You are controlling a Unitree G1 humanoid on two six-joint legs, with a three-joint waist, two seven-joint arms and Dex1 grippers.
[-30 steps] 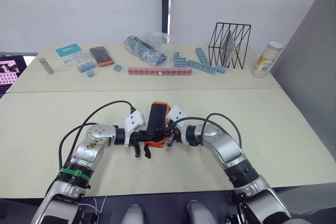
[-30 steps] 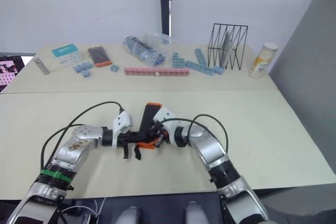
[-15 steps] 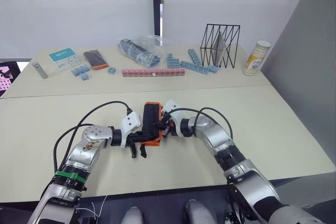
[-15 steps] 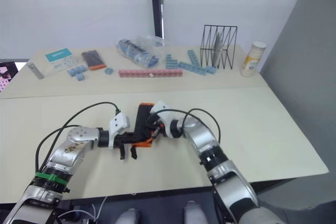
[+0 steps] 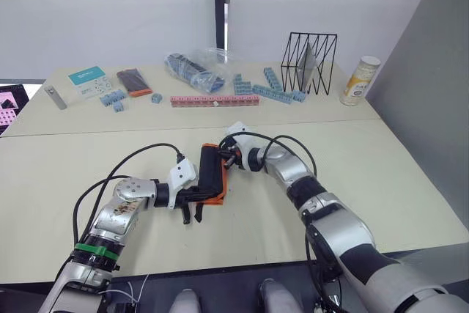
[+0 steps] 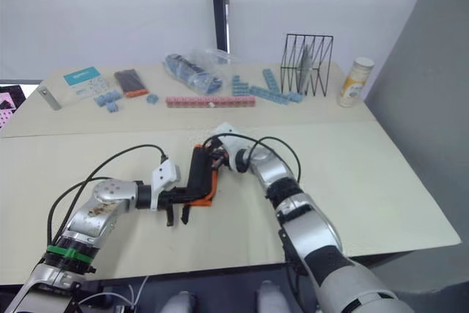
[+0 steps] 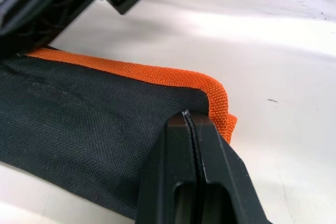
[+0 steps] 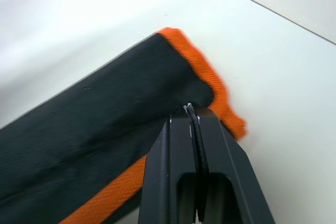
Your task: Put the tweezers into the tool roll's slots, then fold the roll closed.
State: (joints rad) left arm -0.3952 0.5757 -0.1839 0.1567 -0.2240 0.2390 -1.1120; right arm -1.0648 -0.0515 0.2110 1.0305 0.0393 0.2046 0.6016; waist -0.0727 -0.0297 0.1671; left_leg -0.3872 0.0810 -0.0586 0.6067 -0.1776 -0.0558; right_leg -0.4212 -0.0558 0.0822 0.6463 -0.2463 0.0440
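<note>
Both jaws shut and resting on the tool roll [image 5: 213, 174]: left gripper [image 7: 187, 120] presses on fabric just inside the orange-edged corner at the near end, right gripper [image 8: 192, 109] presses on the far corner by the orange binding. Roll sits mid-desk between the two arms, folded into a narrow black strip with the strap [image 5: 196, 213] dangling at the near end.

Change over the last second: right arm has swung from beside the roll's near half up to its far end, and the roll still lies lengthwise, away from the robot. No tweezers or slots visible, so I'd guess they're folded inside and we're in the closing fold. Not confirmed.

Desk [image 5: 381, 174]: pale beige, seam to a second one behind. Back row: grey metal bar [image 5: 54, 97], teal card [image 5: 91, 76], small black-and-orange case [image 5: 133, 81], blue blocks [image 5: 271, 89], pink strip [image 5: 214, 100], plastic bag [image 5: 196, 67], black wire rack [image 5: 311, 62], yellow-labelled bottle [image 5: 359, 81]. White wall behind, grey panel at right.
</note>
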